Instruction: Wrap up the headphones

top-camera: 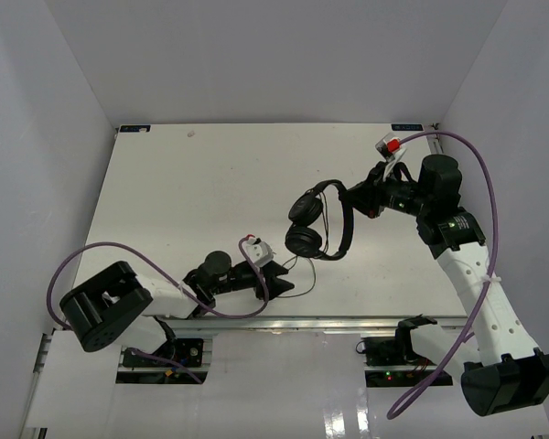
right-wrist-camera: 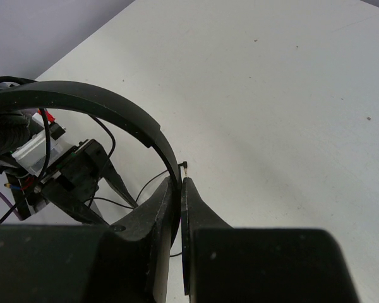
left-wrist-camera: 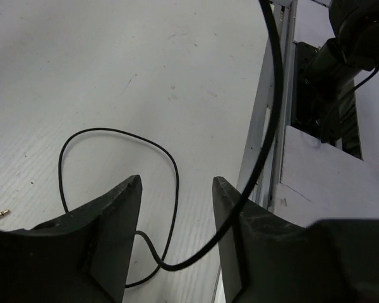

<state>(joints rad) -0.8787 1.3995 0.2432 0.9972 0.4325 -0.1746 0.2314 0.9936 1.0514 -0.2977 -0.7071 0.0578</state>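
Clamping the headphones (top-camera: 304, 240) by the headband (right-wrist-camera: 114, 104) in my right gripper (right-wrist-camera: 180, 183); nearward of them my left gripper (left-wrist-camera: 177, 183) straddles the cord (left-wrist-camera: 117, 131), fingers apart. Seat the cord deep before pinching.

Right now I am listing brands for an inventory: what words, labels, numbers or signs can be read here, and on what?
None can be read.
Headphones: no brand or lettering shows in any view.
Small dark tabs at the far corners of the table: too small to tell if they carry print.
White module on the left wrist: no legible marking.
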